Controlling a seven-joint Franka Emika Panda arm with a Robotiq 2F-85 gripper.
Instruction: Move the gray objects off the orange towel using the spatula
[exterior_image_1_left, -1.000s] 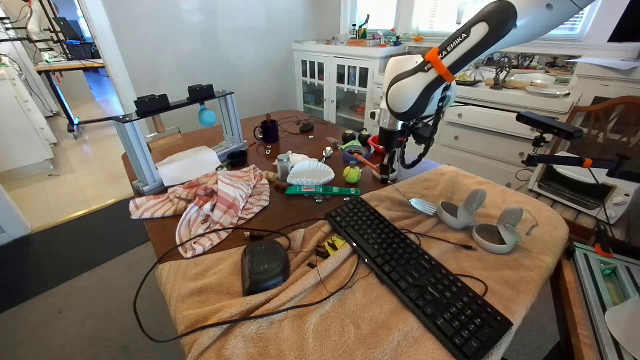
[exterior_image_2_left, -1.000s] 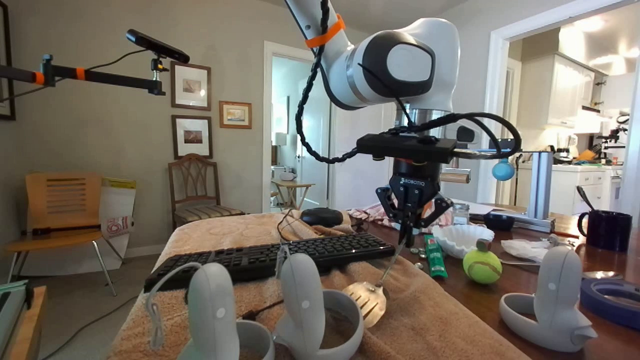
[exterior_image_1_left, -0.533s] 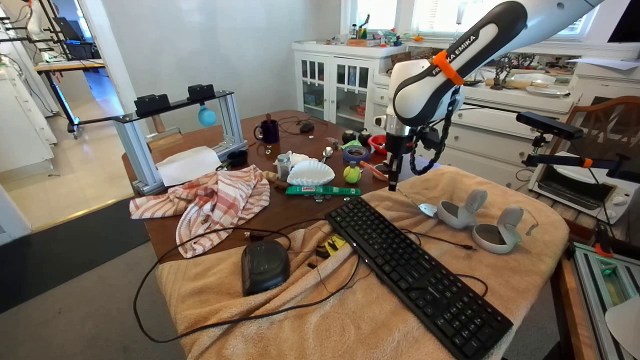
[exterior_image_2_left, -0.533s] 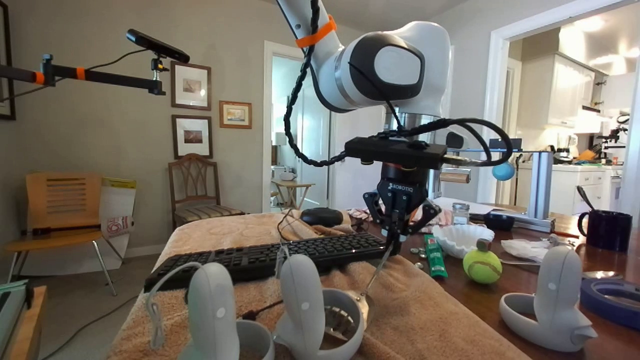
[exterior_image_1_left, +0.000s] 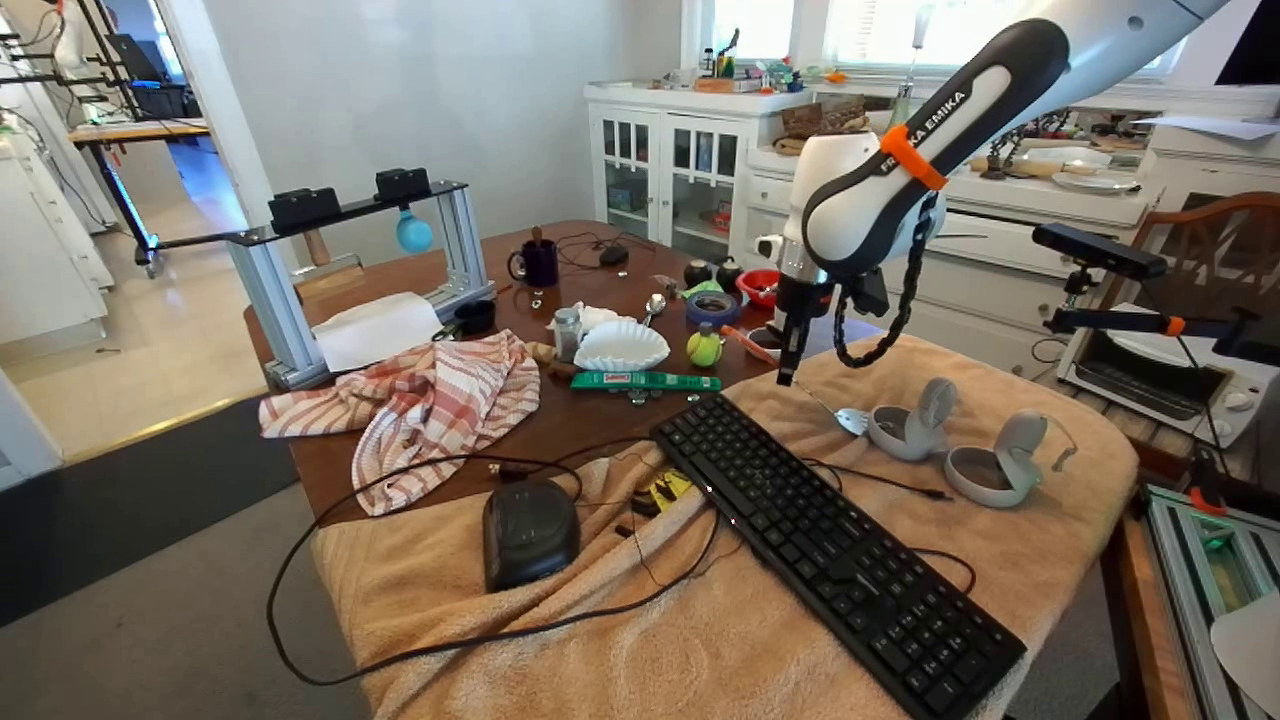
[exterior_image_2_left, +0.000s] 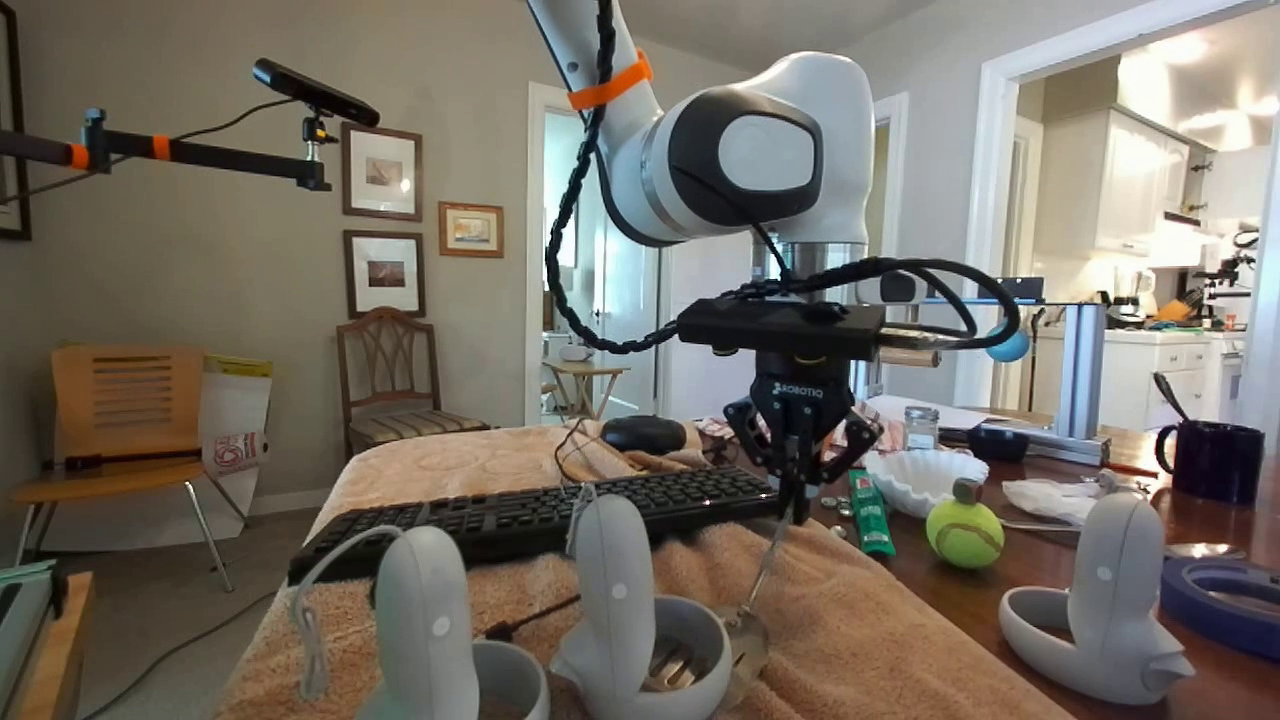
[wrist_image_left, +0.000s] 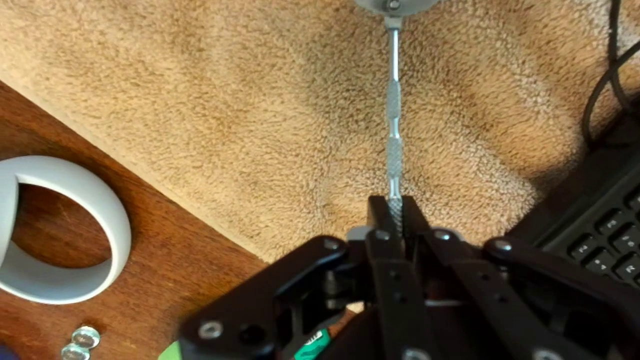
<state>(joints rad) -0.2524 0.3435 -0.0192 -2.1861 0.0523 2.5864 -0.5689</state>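
Observation:
My gripper (wrist_image_left: 394, 206) is shut on the handle of the metal spatula (wrist_image_left: 394, 107), which tilts down onto the orange towel (exterior_image_1_left: 640, 660). The spatula's slotted head (exterior_image_1_left: 851, 421) is at the nearer gray object (exterior_image_1_left: 908, 432). In an exterior view the head (exterior_image_2_left: 750, 645) lies against that gray object's ring (exterior_image_2_left: 722, 650), and its tines show through the ring. Whether they pass inside or under it I cannot tell. A second gray object (exterior_image_1_left: 993, 474) stands upright on the towel beside it, also in an exterior view (exterior_image_2_left: 428, 620). A third gray object (exterior_image_2_left: 1108, 600) stands on the bare wood.
A black keyboard (exterior_image_1_left: 840, 550) lies across the towel, with a thin cable (exterior_image_1_left: 885, 480) beside it. A black mouse-like device (exterior_image_1_left: 530, 535) is further off. A tennis ball (exterior_image_2_left: 965, 530), green tube (exterior_image_2_left: 871, 515) and white bowl (exterior_image_2_left: 925, 480) stand on the wooden table.
My gripper has moved over the towel with the spatula, bringing its head from beside the nearer gray object to its ring. That gray object has shifted and turned slightly. The second has not moved.

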